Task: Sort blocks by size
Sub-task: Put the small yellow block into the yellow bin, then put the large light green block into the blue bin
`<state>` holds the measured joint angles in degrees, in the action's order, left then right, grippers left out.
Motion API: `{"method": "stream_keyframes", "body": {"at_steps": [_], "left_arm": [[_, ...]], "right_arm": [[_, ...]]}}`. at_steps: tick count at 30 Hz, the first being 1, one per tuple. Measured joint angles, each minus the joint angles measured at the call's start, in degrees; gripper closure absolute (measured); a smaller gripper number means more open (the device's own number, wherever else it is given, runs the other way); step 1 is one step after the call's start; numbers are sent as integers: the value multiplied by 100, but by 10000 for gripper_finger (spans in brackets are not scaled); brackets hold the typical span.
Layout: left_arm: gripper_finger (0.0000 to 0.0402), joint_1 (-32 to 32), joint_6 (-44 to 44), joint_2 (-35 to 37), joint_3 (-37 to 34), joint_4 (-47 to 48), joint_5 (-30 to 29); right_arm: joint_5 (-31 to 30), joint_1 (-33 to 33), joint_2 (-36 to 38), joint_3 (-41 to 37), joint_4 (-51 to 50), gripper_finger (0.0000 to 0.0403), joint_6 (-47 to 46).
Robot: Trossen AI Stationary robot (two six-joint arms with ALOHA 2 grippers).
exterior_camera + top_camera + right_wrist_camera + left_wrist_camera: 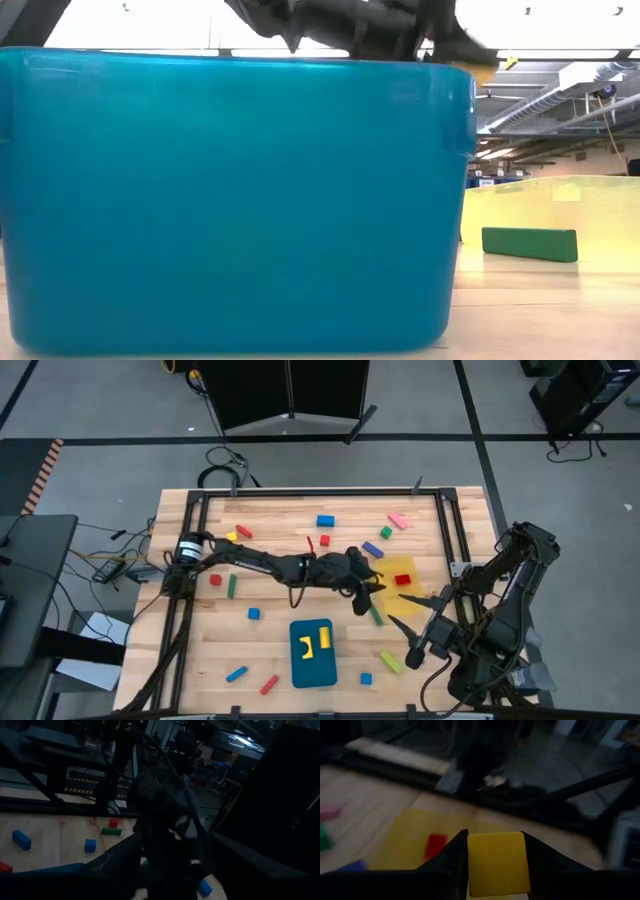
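Yellow block (pixel 497 862) clamped in left claw (pixel 495 870), lower edge just in view; right claw (pixel 412 622) open.

Both arms are dark, jointed and matte. The left arm (pixel 262 564) has a silver band near its base. Black cables trail along the right arm (pixel 495 610).

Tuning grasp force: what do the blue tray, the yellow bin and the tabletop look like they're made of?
Blue tray: likely glossy moulded plastic; smooth walls, rounded corners, soft sheen. Yellow bin: thin translucent plastic, apparently; the red block inside shows through its wall. Table: light wood planks, matte, with visible grain and seams, edged by a dark metal frame.
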<state>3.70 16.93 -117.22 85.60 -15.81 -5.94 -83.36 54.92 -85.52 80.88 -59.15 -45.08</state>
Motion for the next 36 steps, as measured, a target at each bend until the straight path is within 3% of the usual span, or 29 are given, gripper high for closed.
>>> {"method": "stream_keyframes", "body": {"at_steps": [15,23,28,33,36], "left_arm": [[256,-315,77,-1632,1977,1127,54],[87,-345,151,-1633,2009,1179,216],[87,-310,189,-1034,1106,377,-105],[143,-343,558,175,-1073,-1426,-29],[175,-292,581,1173,-2351,-2153,-180]], "right_arm": [[-60,-43,0,0,216,164,1],[-19,-46,0,0,257,161,2],[214,-46,0,0,399,161,-3],[569,-124,-42,2,612,161,-24],[1132,-439,-167,2,801,157,-10]]}}
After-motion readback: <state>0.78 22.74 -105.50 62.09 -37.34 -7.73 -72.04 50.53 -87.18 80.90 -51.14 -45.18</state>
